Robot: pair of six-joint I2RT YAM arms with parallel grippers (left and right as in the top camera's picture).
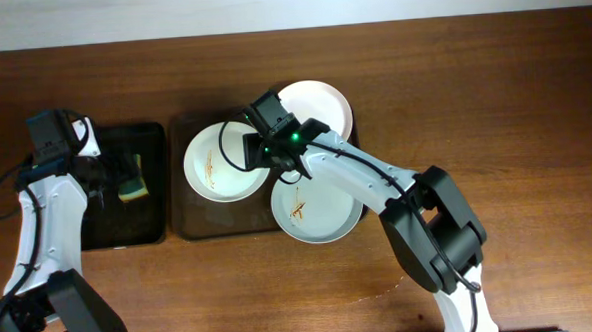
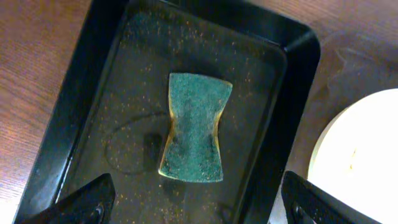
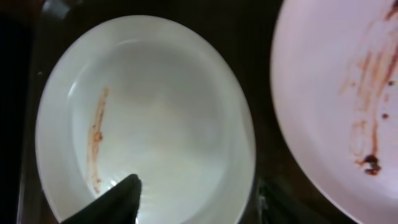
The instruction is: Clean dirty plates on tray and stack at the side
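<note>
The right gripper (image 3: pixel 198 186) has its fingers apart, one over a dirty plate (image 3: pixel 149 112) and one just outside its rim. From above, its arm hides that plate's right edge. This plate lies at the left end of the brown tray (image 1: pixel 183 219). A second streaked plate (image 1: pixel 313 213) and a third plate (image 1: pixel 323 100), partly covered, lie at the right end. Farther left, the left gripper (image 2: pixel 198 185) hangs with fingers apart over a green sponge (image 2: pixel 194 127) in the black tray (image 2: pixel 298 56).

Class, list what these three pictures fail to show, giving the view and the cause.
1. Overhead: far plate partly under the right arm; any sauce there unseen.
2. Left wrist: plate cut off by the right edge.
3. Right wrist: right-hand plate cut off by top, right and bottom edges.
</note>
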